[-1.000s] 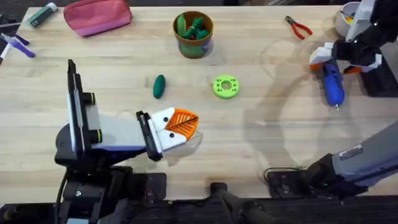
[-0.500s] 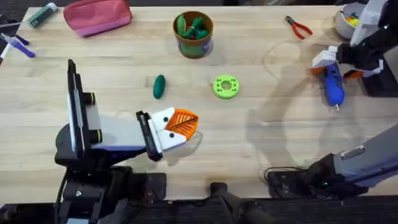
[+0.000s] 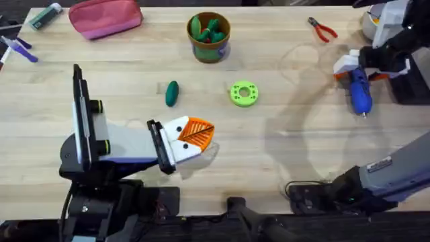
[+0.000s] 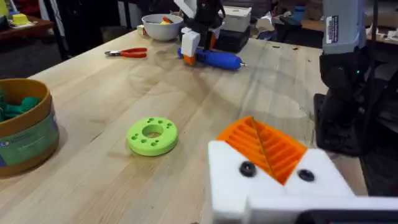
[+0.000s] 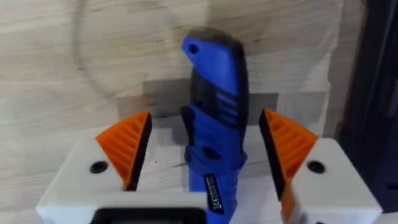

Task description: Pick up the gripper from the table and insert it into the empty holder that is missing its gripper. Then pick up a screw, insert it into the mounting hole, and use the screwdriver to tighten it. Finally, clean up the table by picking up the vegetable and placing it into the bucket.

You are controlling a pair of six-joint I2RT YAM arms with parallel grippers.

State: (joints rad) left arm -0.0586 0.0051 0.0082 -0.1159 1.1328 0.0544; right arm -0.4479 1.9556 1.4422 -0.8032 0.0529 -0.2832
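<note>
At the table's (image 3: pixel 282 154) far right in the overhead view, the right pincer (image 3: pixel 366 66) sits over the blue screwdriver's (image 3: pixel 359 94) handle end; the left pincer (image 3: pixel 195 136) rests near the middle, the vegetable (image 3: pixel 172 93) just beyond it and the bucket (image 3: pixel 209 37) farther back. In the left wrist view, its orange pads (image 4: pixel 264 146) are pressed together. In the right wrist view, the screwdriver lies between spread, untouching fingers (image 5: pixel 127 146).

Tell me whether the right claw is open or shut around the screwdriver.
Open. The right claw straddles the blue screwdriver, with gaps between it and both orange pads.
</note>
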